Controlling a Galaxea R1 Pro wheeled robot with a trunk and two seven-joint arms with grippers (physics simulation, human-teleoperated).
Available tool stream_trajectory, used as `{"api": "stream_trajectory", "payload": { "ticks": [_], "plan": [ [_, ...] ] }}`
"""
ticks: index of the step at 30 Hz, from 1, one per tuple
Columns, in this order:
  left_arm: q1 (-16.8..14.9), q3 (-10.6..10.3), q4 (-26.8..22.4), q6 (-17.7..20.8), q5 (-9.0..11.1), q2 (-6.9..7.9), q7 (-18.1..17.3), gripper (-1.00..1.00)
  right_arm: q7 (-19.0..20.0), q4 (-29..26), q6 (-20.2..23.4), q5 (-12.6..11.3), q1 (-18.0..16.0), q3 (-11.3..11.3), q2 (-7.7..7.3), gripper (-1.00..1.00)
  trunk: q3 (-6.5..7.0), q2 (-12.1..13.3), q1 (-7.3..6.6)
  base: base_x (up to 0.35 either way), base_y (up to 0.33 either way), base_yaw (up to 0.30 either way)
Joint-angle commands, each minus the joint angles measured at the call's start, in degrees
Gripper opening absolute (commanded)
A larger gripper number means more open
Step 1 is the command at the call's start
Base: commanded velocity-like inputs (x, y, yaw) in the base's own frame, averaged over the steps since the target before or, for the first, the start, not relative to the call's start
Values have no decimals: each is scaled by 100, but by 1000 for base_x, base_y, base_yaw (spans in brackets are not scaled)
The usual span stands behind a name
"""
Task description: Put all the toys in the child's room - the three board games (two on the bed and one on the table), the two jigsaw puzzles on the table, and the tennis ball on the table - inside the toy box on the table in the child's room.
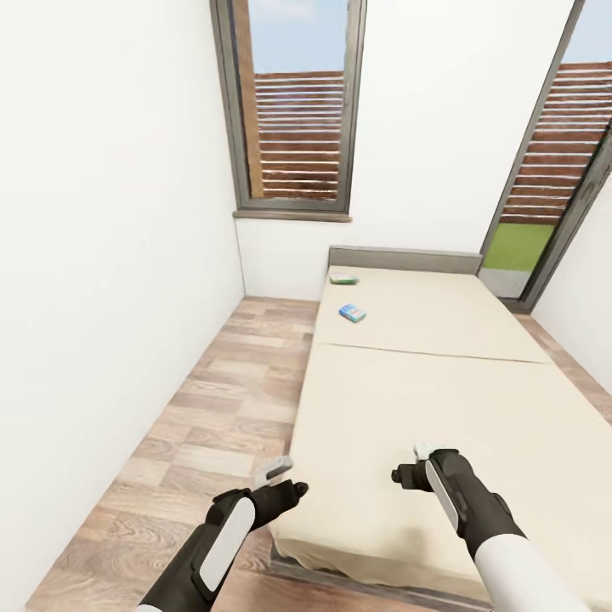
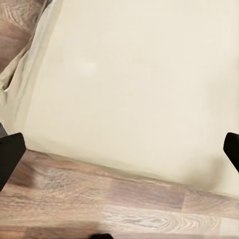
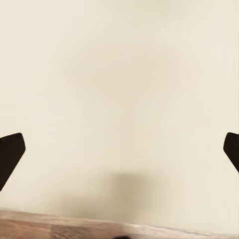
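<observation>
We counted two board games on the bed [image 1: 442,408]: a green-edged box [image 1: 343,277] and a blue box [image 1: 352,313]. Left gripper [image 2: 119,149] and right gripper [image 3: 119,149] both had jaws spread, empty.

The two small boxes near the headboard, a green-edged one [image 1: 343,277] and a blue one [image 1: 352,313], are too small for any lettering to be read. The bed [image 1: 442,399] runs off the right and bottom edges of the head view. In both wrist views each jaw shows just a dark tip at the side edges, the rest cut off.
</observation>
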Motion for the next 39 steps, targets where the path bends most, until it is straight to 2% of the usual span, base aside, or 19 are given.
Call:
{"api": "stream_trajectory", "payload": {
  "ticks": [1,21,39],
  "plan": [
    [-2,-10,-9,10,60,3,54,100,7,-7,26,-8,-3,-9,2,100,-5,-3,1,111,217,-258],
    [-2,-12,-9,7,60,3,58,100,7,-7,23,-8,-3,-9,1,100,-5,-3,1,40,79,-257],
    [-2,-8,-9,7,60,3,53,100,7,-11,22,-8,-3,-2,6,100,-5,-3,1,28,42,-54]
  ]
}}
